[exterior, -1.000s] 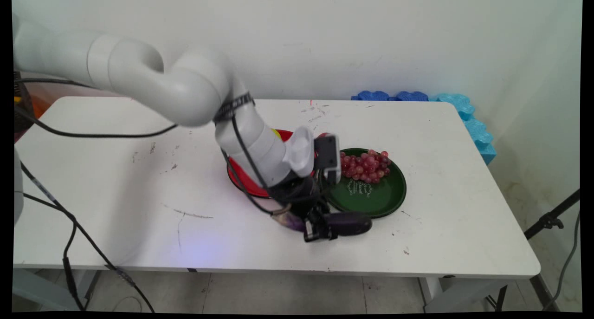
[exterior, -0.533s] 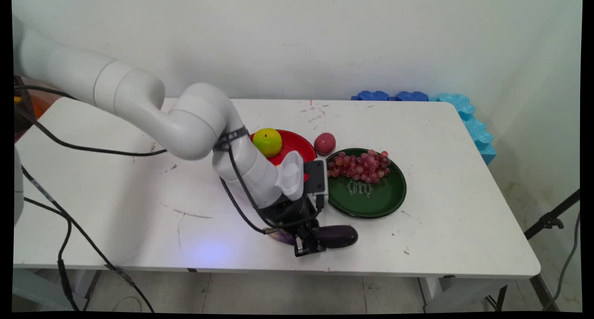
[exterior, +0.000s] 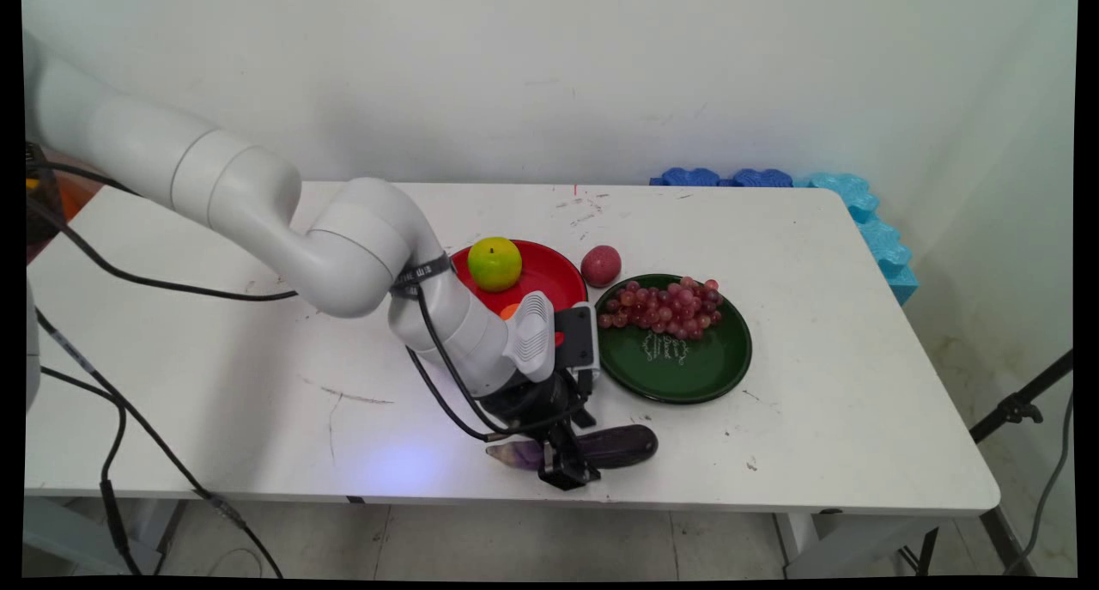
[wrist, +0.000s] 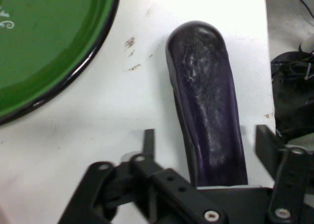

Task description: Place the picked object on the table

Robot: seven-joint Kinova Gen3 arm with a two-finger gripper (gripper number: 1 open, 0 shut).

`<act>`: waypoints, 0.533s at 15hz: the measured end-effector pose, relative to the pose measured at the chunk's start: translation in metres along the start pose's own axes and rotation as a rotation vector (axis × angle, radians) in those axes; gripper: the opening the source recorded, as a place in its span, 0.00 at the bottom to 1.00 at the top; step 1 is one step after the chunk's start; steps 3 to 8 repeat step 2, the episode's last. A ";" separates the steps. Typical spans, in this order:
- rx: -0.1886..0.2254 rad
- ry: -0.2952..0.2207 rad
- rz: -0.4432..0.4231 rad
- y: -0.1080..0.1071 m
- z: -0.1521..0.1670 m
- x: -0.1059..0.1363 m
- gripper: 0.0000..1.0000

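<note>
Your claw is down at the near edge of the tabletop, straddling the dark purple eggplant. In the hand view the claw stands released: one finger sits on the bare tabletop to one side of the eggplant, the other finger to the other side, and there is a visible gap between each and the skin. Nothing is clamped.

The relation to watch is the eggplant's long axis. It lies flat, roughly along the near edge, with its rounded dark end pointing toward the right end of the tabletop and its paler stem end toward the left. Your claw crosses it near its middle, so about half of the body reaches out beyond the fingers, and the fingers stand across the axis, not along it.

The green plate lies just beyond the eggplant toward the far edge, close but apart from it, with a bunch of red grapes on its far part. Left of it sits the red plate carrying a green apple, and a small red fruit rests on the tabletop between the two plates.
</note>
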 end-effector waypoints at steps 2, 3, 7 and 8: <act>0.003 0.009 -0.008 0.000 -0.003 -0.001 1.00; 0.003 0.009 -0.008 0.000 -0.003 -0.001 1.00; 0.003 0.009 -0.008 0.000 -0.003 -0.001 1.00; 0.003 0.009 -0.008 0.000 -0.003 -0.001 1.00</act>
